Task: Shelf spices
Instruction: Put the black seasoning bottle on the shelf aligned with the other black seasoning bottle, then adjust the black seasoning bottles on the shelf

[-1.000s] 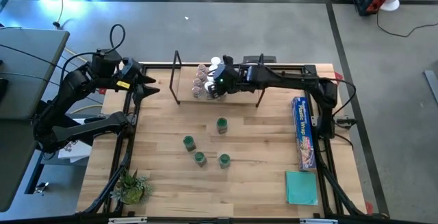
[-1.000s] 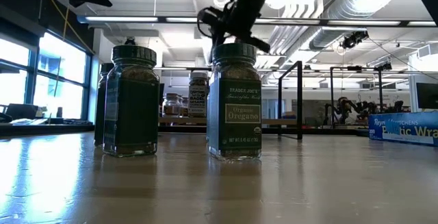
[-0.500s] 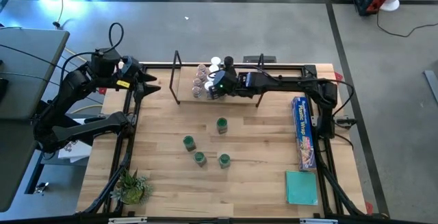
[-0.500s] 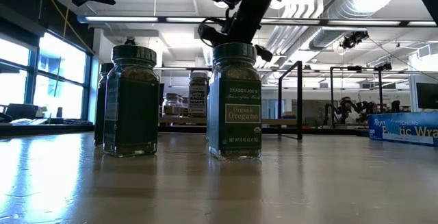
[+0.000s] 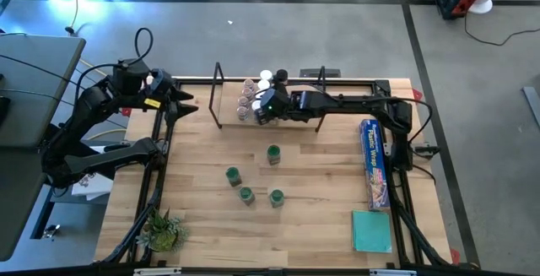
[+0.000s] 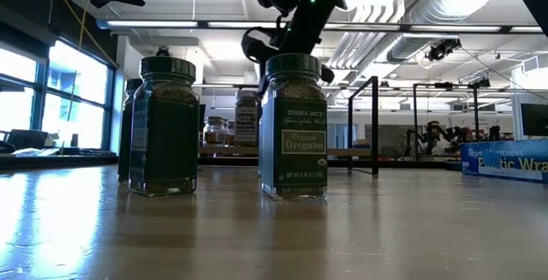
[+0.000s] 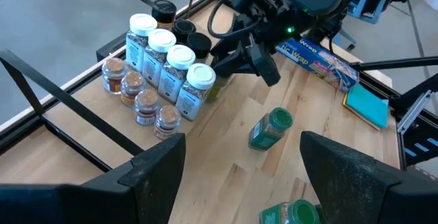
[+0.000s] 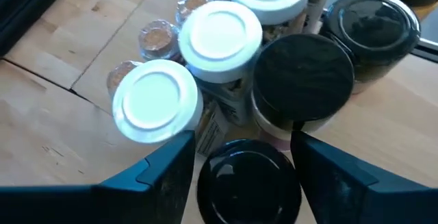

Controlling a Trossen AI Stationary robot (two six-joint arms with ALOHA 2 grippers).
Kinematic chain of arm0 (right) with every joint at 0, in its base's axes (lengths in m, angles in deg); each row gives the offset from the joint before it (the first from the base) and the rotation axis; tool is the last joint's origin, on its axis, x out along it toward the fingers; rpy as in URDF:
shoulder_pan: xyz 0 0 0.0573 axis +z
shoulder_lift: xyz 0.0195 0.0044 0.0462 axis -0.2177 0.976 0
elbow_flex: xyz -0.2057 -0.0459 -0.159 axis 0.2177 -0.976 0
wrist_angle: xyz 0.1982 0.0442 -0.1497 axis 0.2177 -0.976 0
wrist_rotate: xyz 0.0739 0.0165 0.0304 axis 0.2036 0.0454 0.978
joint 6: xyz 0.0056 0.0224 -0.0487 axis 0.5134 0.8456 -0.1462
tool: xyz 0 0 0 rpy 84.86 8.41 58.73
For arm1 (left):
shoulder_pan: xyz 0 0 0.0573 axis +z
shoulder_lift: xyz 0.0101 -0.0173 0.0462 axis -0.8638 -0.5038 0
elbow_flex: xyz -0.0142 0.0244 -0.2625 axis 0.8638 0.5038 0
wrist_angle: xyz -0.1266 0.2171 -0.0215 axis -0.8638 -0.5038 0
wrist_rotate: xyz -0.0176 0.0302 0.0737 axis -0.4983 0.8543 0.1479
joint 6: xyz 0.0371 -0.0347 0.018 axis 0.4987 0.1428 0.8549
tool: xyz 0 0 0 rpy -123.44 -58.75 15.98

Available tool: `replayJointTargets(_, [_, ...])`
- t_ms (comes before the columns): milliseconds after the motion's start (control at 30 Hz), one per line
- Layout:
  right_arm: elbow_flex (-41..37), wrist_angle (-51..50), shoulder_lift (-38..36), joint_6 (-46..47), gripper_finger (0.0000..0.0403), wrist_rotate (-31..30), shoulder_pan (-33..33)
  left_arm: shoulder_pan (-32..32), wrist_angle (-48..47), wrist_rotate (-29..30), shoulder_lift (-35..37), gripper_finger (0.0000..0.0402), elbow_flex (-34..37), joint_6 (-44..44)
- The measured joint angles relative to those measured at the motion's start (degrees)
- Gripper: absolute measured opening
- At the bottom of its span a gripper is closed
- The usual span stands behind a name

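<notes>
sitting between right pincer fingers: black-topped jar

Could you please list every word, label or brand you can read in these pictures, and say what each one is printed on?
"TRADER JOE'S", "Organic Oregano": label of the green-topped oregano jar, low view.
"Plastic Wrap": long blue box, high view.
"KITCHENS", then "…tic Wra": the same box in the low view, cut off at the edge.
Labels on the shelved white-topped jars: too small to read.

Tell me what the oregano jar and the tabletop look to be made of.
Oregano jar: probably clear glass, glossy, since the dried herb shows through the wall; dark ribbed cap, likely plastic. Tabletop: light wood in joined strips, grain visible, with a slight sheen.
</notes>
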Motion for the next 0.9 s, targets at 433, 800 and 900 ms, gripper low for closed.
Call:
replayJointTargets(433, [8.3,-4.0,0.0,-8.2,0.0237,0.0,0.3,0.0,0.0,0.0,0.0,0.0282,0.0,0.0])
replayJointTargets(800, [23.9,-23.1,-0.1,-16.1,0.0172,13.2,-3.1,0.0,0.0,0.0,0.0,0.0282,0.0,0.0])
replayJointTargets(900, [24.6,-21.8,0.0,-14.9,0.0124,17.2,-6.0,0.0,0.0,0.0,-0.1,0.0282,0.0,0.0])
